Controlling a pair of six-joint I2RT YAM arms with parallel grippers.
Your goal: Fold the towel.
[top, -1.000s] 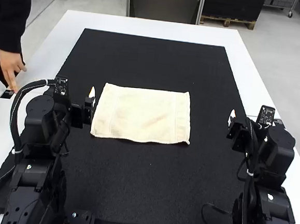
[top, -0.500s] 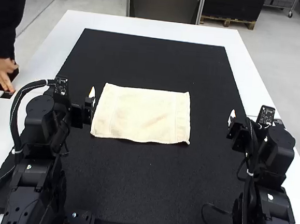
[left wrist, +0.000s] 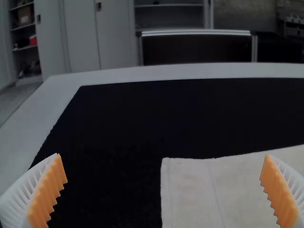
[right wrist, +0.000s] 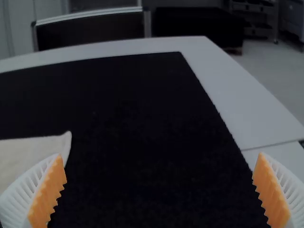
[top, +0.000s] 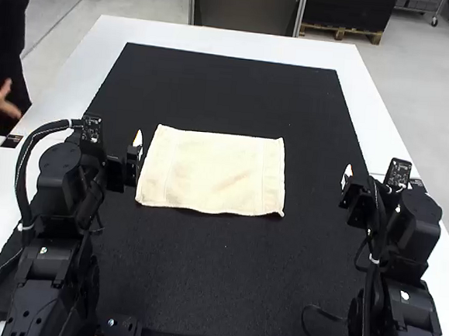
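Observation:
A cream towel (top: pixel 215 172) lies spread flat as a wide rectangle on the black mat. In the high view my left gripper (top: pixel 137 147) is beside the towel's left edge, and my right gripper (top: pixel 346 179) stands apart from it, off its right edge. The left wrist view has my left gripper (left wrist: pixel 164 190) open, with part of the towel (left wrist: pixel 190 194) beyond its fingers. Seen from the right wrist, my right gripper (right wrist: pixel 159 190) is open too, and a corner of the towel (right wrist: pixel 28 152) shows. Nothing is held by either.
The black mat (top: pixel 215 292) covers most of the white table (top: pixel 219 39), whose border runs around it. Both arms stand at the near side, with a cable looped along the left arm. A person stands beyond the table's left edge.
The person's hand at the left edge has moved off the table's side and farther left. Both arms and the towel have kept still.

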